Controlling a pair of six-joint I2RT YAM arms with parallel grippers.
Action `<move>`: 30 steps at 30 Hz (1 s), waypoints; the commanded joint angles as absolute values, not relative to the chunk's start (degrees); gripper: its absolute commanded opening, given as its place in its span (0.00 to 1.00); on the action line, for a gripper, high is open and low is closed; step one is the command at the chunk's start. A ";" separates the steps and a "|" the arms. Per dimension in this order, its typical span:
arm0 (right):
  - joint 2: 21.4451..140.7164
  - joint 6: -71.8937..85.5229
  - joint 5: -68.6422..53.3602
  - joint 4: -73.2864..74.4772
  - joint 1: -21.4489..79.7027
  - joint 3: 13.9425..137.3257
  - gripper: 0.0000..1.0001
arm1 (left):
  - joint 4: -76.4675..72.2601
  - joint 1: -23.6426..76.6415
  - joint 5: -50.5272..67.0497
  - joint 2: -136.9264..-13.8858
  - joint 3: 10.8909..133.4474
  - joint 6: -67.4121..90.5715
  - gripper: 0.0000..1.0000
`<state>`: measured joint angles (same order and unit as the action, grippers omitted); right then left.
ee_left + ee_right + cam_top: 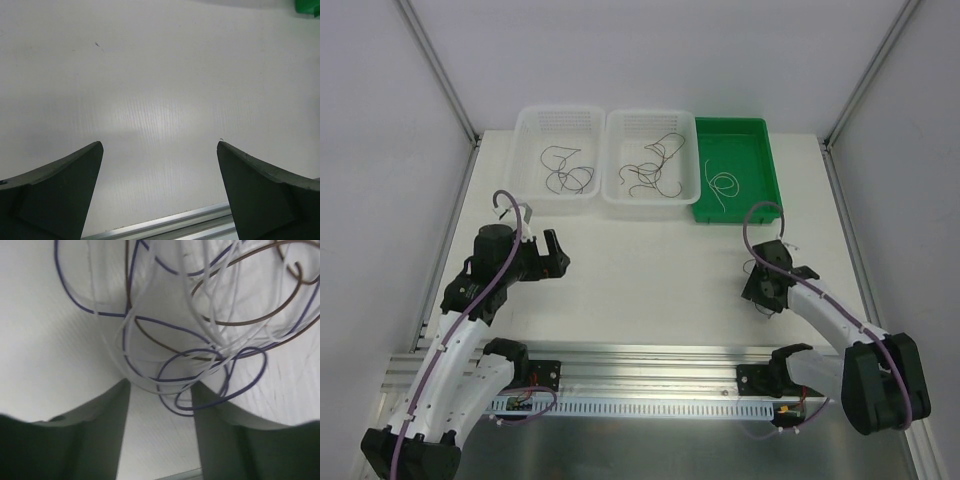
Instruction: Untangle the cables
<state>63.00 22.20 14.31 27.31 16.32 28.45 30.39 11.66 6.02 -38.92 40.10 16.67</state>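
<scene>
Two dark fingers of the right claw (pixel 161 386) fill the bottom of its wrist view, standing partway apart with a clear gap between them. A clump of cables (pixel 200 335), white, brown and bluish-purple strands looped through one another, lies on the desk (pixel 60 365) just ahead of the fingertips. Its lowest loops reach into the gap. Nothing looks pinched, and the claw has hold of nothing that can be seen.

The step in hand looks like picking one strand out of the clump. Several loops sit between the fingers at once, so a grip here would likely catch more than one wire. The next move calls for a single free loop at the clump's edge, and probably for the other claw to pin the rest down.

The left claw (pixel 160 144) hangs wide open and empty over bare desk, well to the left of the right one.

Beyond both claws stand a left basket (pixel 557 112) and a middle basket (pixel 650 115), both white, each with a few dark strands in it. A green tray (pixel 735 123) with one white strand (pixel 722 185) lies straight beyond the right claw. The sorting seems partly done.

The desk is white, matte and finely ribbed. White panels and aluminium posts (pixel 435 65) close it in, and a slotted rail (pixel 650 358) runs behind the claws.
</scene>
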 commanded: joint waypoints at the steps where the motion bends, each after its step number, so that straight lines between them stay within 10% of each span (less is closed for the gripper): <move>1: 66.09 22.06 12.31 21.45 16.69 27.78 0.50 | 28.92 12.04 7.82 -38.23 39.81 15.38 0.99; 7: 71.62 22.15 11.95 19.60 28.98 30.67 0.10 | 28.92 12.04 9.14 -38.15 39.64 15.03 0.99; 18: 94.38 12.23 15.03 26.17 64.23 57.36 0.01 | 29.00 12.04 11.86 -38.50 39.11 14.68 0.99; 30: 79.48 10.20 13.88 28.82 70.66 60.47 0.51 | 28.74 12.04 14.84 -40.07 38.85 14.94 0.99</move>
<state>86.19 11.29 12.93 26.46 70.41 58.61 30.30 11.66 12.03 -39.20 39.38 15.64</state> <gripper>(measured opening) 0.491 0.992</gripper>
